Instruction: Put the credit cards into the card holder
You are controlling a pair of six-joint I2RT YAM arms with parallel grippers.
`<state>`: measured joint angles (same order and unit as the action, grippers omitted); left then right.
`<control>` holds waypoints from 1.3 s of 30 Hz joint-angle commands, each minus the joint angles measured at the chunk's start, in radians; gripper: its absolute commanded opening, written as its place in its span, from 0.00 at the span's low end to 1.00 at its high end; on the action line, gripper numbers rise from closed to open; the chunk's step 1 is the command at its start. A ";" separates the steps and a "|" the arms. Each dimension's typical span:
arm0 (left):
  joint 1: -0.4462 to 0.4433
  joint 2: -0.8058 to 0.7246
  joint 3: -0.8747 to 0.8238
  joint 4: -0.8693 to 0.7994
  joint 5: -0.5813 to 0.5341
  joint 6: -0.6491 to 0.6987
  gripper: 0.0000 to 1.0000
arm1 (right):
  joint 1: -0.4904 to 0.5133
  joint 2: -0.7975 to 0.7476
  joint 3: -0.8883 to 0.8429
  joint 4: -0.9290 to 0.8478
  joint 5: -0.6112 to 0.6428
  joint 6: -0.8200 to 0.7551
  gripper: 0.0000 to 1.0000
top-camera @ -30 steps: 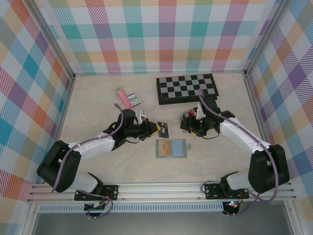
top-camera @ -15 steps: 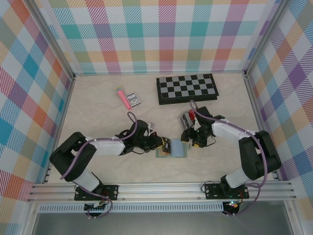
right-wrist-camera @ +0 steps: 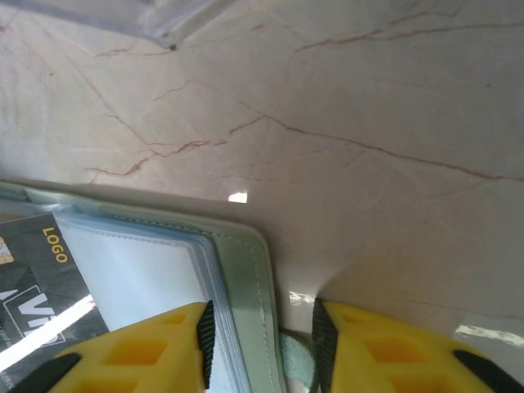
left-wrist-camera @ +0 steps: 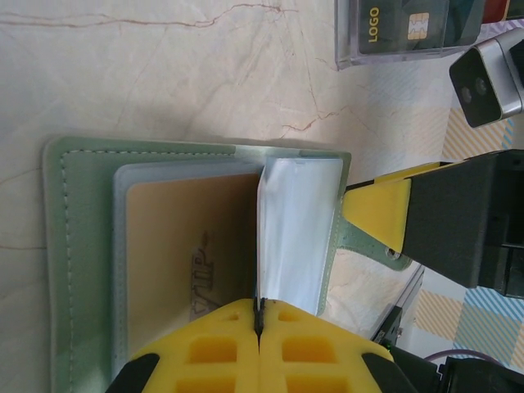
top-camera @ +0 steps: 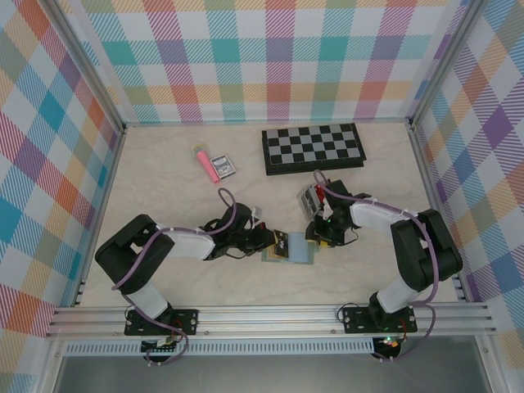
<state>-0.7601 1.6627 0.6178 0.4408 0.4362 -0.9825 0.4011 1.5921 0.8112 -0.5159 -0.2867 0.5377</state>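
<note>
The sage-green card holder (top-camera: 296,250) lies open on the table. A yellow-orange card (left-wrist-camera: 184,246) sits in its left pocket. My left gripper (top-camera: 273,242) is shut on a thin black credit card (top-camera: 279,242), held on edge over the middle of the holder. In the left wrist view that card (left-wrist-camera: 259,304) shows edge-on between the closed pads of that gripper (left-wrist-camera: 259,309). In the right wrist view its printed face (right-wrist-camera: 33,291) shows at lower left. My right gripper (top-camera: 314,237) stands open astride the holder's right edge (right-wrist-camera: 250,278) and closing tab (right-wrist-camera: 295,360), one finger over the clear sleeves, the other on the table.
A pale rack of upright cards (top-camera: 312,196) stands just behind the right gripper and also shows in the left wrist view (left-wrist-camera: 409,29). A chessboard (top-camera: 313,147) lies at the back. A pink stick (top-camera: 203,162) and a small dark packet (top-camera: 223,166) lie at back left.
My left gripper carried the black card down onto the holder. My right gripper came down from the rack to the holder's right edge, and its jaws narrowed.
</note>
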 commanded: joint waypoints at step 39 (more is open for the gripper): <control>-0.077 0.132 0.056 0.087 -0.041 0.008 0.00 | 0.015 -0.006 -0.059 0.045 -0.019 0.025 0.21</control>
<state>-0.8162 1.7733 0.6655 0.5167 0.4313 -0.9497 0.4057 1.5803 0.7803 -0.4828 -0.2726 0.5453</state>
